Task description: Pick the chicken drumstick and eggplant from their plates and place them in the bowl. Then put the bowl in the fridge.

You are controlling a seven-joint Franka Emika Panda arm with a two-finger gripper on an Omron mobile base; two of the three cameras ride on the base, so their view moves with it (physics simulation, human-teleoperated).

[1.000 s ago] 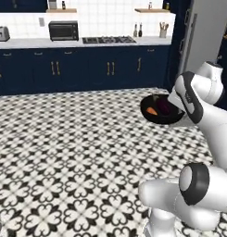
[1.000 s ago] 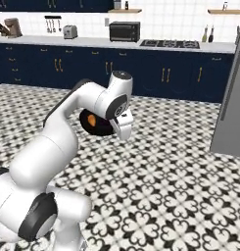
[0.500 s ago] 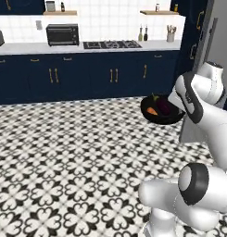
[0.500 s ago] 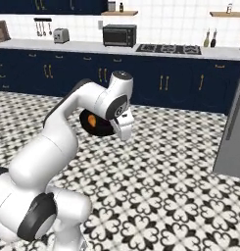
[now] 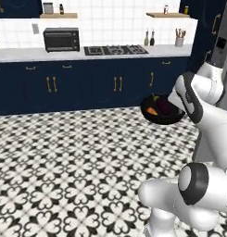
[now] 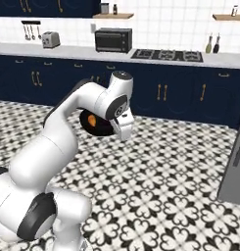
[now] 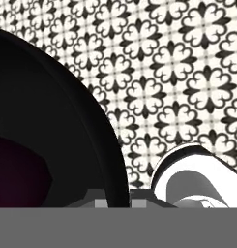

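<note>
Your gripper [image 7: 112, 196] was clamped on the bowl [image 5: 162, 111] rim; the fridge [image 6: 235, 169] stood to the bowl's right.

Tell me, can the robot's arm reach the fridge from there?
Probably not yet. The claw holds the black bowl over open floor, and the grey fridge stands apart at the far right, door shut.
</note>
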